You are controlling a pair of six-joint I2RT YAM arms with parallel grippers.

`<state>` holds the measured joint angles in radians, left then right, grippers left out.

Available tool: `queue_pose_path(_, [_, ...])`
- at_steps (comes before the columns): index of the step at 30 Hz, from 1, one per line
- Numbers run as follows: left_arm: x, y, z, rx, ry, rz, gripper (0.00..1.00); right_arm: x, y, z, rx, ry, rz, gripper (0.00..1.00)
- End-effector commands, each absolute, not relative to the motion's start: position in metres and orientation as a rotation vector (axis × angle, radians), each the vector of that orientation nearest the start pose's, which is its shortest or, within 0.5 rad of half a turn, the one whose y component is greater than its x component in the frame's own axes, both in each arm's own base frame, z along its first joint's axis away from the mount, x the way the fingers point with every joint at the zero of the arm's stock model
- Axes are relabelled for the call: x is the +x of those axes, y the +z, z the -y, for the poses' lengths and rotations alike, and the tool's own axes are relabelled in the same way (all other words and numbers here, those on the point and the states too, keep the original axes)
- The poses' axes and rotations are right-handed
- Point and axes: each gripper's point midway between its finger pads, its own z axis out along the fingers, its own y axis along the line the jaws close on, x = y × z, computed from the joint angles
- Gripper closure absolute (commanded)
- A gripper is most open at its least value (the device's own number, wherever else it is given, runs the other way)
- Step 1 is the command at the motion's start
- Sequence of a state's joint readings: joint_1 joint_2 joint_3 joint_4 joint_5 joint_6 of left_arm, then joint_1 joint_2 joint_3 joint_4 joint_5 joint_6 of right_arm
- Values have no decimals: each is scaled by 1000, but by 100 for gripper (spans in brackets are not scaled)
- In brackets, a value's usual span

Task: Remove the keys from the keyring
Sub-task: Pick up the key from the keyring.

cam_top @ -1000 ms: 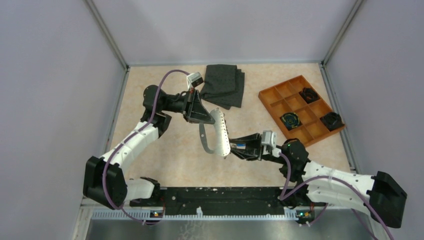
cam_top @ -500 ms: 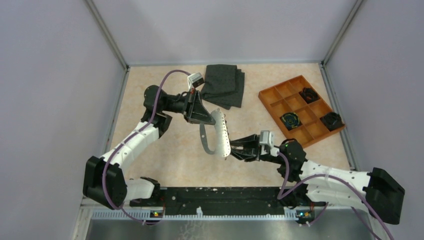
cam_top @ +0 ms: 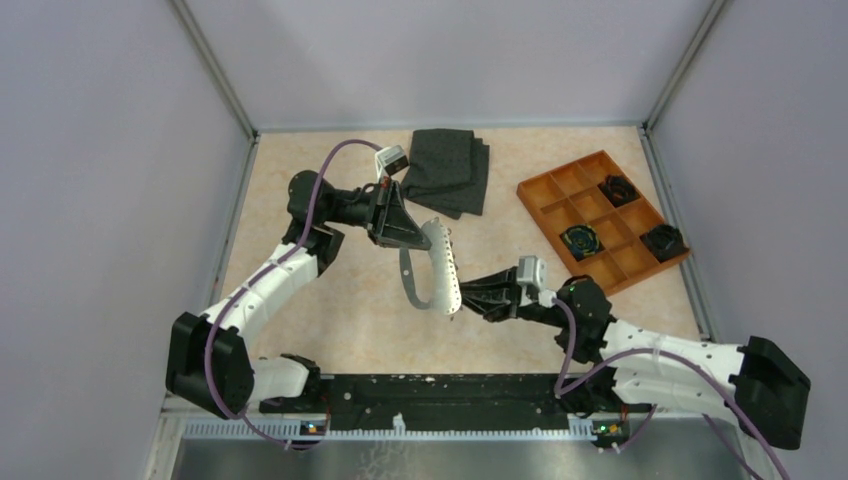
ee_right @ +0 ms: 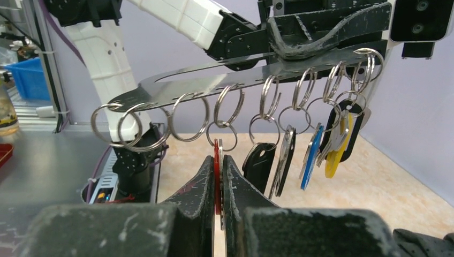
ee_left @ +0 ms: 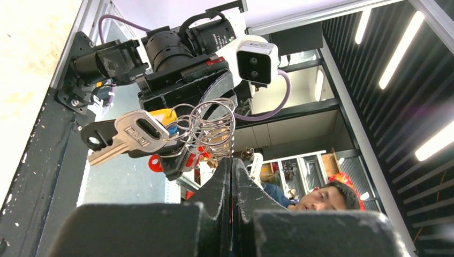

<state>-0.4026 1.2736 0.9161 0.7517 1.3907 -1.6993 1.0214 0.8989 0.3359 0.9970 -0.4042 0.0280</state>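
My left gripper (cam_top: 418, 236) is shut on the keyring (cam_top: 432, 268), a pale metal band held up in the air over the table's middle. In the right wrist view the band (ee_right: 214, 80) runs across with several wire rings hanging from it. On the rings hang the keys: a red-headed key (ee_right: 217, 152), a black fob (ee_right: 259, 160), a blue key (ee_right: 311, 155) and a yellow one (ee_right: 339, 152). My right gripper (ee_right: 218, 160) is shut on the red-headed key, just under its ring. In the left wrist view the jaws (ee_left: 231, 163) pinch the band edge-on, below a silver key (ee_left: 128, 136).
An orange compartment tray (cam_top: 548, 190) with three black lumpy clumps stands at the back right. A folded dark grey cloth (cam_top: 447, 170) lies at the back centre. Grey walls close the table on three sides.
The right gripper has shifted slightly left under the keyring and its jaws have closed on the red-headed key. The left arm and the keyring have stayed still.
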Motion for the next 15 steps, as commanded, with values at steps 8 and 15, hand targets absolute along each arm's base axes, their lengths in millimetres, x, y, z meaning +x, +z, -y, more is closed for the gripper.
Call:
queue_pose_path(8, [157,360,263,618,-2267,-2054,100,137,283,-303,-903,1007,-1343,100])
queue_pose_path(15, [170,332,267,599,-2177,-2033,100,150,267,-266,-865,810,-1621,100])
